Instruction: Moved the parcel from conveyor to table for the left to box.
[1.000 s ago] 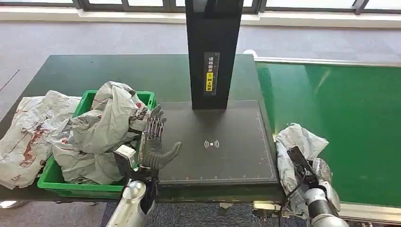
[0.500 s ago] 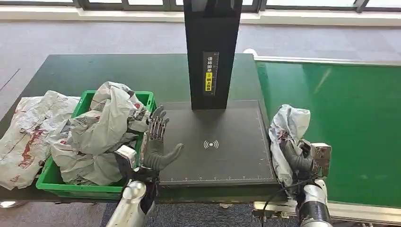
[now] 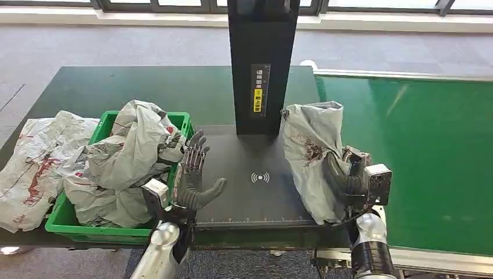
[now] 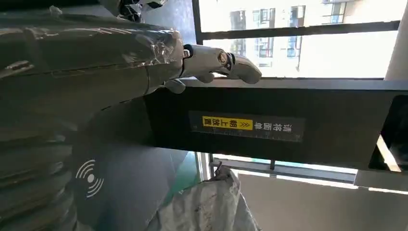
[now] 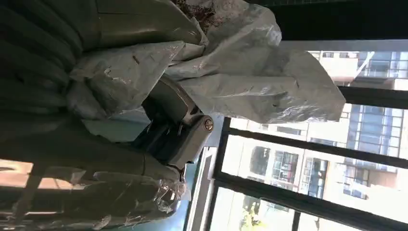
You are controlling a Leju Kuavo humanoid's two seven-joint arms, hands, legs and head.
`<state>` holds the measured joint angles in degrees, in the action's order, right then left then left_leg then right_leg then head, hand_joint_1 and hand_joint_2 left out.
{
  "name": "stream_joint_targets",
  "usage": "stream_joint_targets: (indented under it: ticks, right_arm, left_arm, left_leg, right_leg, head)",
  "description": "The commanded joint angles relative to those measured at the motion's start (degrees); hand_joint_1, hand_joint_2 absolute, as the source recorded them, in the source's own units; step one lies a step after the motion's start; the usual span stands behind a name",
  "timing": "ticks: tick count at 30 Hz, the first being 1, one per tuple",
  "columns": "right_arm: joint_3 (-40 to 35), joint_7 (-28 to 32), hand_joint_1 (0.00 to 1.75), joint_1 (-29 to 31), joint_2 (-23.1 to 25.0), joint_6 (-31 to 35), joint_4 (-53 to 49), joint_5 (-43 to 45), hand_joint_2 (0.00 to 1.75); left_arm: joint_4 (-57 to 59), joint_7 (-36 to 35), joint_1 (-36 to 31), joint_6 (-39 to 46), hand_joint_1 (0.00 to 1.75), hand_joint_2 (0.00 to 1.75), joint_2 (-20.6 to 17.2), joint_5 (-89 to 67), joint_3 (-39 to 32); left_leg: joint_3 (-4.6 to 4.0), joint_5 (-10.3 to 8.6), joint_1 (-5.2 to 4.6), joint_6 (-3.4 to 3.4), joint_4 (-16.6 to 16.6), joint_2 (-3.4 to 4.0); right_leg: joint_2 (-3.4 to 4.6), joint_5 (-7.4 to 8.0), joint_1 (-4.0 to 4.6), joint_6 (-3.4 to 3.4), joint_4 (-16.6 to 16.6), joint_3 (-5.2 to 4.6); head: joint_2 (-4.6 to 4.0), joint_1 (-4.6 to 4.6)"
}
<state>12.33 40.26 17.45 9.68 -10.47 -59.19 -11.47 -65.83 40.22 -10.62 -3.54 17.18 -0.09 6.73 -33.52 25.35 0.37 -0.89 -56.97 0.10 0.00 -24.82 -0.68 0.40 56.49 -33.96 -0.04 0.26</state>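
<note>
scanner column (image 3: 263, 64): black, upright, at back edge of scan pad, yellow-and-white label on its front
scan pad (image 3: 256, 192): dark, flat, white wireless symbol near middle
loose bags (image 3: 35, 163): grey, red-printed, lying on the table left of the crate
floor (image 3: 116, 43): grey carpet
windows (image 4: 298, 43): buildings outside

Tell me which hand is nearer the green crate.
Left. The left hand hovers open right beside the green crate; the right hand grips the parcel across the scanner pad.
</note>
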Motion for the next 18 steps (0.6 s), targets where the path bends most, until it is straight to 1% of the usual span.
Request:
stream_joint_targets:
  ticks: [1, 4, 5, 6, 7, 11, 13, 16, 18]
  right_arm:
    - [-2.67, -0.26, 1.75, 0.27, 0.20, 0.17, -1.52, 0.23, 1.75]
    - [-2.67, -0.26, 1.75, 0.27, 0.20, 0.17, -1.52, 0.23, 1.75]
    - [-3.93, -0.26, 1.75, -0.19, 0.11, -0.73, -3.03, 0.50, 1.75]
    - [-4.66, -0.26, 1.75, -0.56, 0.20, -0.44, -4.01, 0.66, 1.75]
    - [-4.66, -0.26, 1.75, -0.56, 0.20, -0.44, -4.01, 0.66, 1.75]
    - [-9.38, -0.26, 1.75, -1.86, 1.30, -0.08, -9.34, 1.77, 1.75]
    - [-10.50, -0.26, 1.75, -1.67, 1.62, -2.00, -9.00, 2.50, 1.75]
    - [-13.20, -0.26, 1.75, -0.34, 2.33, -7.52, -5.20, 3.06, 1.75]
    - [-14.72, -0.26, 1.75, -0.07, 3.00, -8.21, -3.59, 2.04, 1.75]
  left_arm:
    - [1.84, -0.22, 1.54, -0.20, 0.00, 1.75, 2.82, 0.13, -2.39]
    - [1.84, -0.22, 1.54, -0.20, 0.00, 1.75, 2.82, 0.13, -2.39]
    - [1.63, -0.22, 1.66, -0.31, 0.00, 1.75, 2.82, 0.06, -2.46]
    - [1.58, -0.22, 1.69, -0.38, 0.00, 1.75, 2.82, 0.07, -2.58]
    - [1.58, -0.22, 1.69, -0.38, 0.00, 1.75, 2.82, 0.07, -2.58]
    - [1.44, -0.22, 1.54, -0.79, 0.00, 1.75, 2.82, 0.01, -3.04]
    - [1.57, -0.22, 1.41, -0.91, 0.00, 1.75, 2.82, 0.04, -3.05]
    - [2.16, -0.22, 0.98, -1.20, 0.00, 1.75, 2.82, -0.08, -3.00]
    - [2.34, -0.22, 0.79, -1.17, 0.00, 1.75, 2.82, -0.10, -2.92]
  left_leg:
    - [0.12, 0.05, -0.03, 0.04, 0.05, 0.08]
    - [0.12, 0.05, -0.02, 0.03, 0.05, 0.05]
    - [0.09, 0.04, -0.04, 0.02, 0.04, 0.04]
    - [0.25, 0.08, -0.03, 0.04, 0.12, 0.06]
    - [0.10, 0.05, -0.04, 0.03, 0.04, 0.06]
    - [0.08, 0.06, -0.03, 0.02, 0.03, 0.12]
    - [0.08, 0.07, -0.04, 0.03, 0.02, 0.13]
    - [0.05, 0.04, 0.00, 0.02, 0.02, 0.11]
    - [0.18, 0.07, -0.01, 0.04, 0.08, 0.17]
  right_leg:
    - [0.08, -0.02, -0.02, -0.01, -0.05, 0.10]
    - [0.06, -0.03, -0.02, -0.01, -0.06, 0.11]
    - [0.05, -0.02, -0.03, -0.01, -0.04, 0.07]
    - [0.07, -0.05, -0.02, -0.03, -0.13, 0.23]
    - [0.06, -0.03, -0.03, -0.01, -0.03, 0.06]
    - [0.13, -0.03, -0.02, -0.01, 0.00, 0.02]
    - [0.14, -0.03, -0.03, -0.01, 0.01, 0.02]
    - [0.13, 0.00, 0.01, -0.01, -0.03, 0.01]
    - [0.18, -0.01, 0.01, -0.02, -0.09, 0.12]
  head:
    - [0.02, 0.00]
    - [0.00, 0.00]
    - [0.00, 0.00]
    - [0.02, 0.00]
    - [0.00, 0.00]
    - [0.00, 0.00]
    - [0.00, 0.00]
    - [0.00, 0.00]
    - [0.00, 0.00]
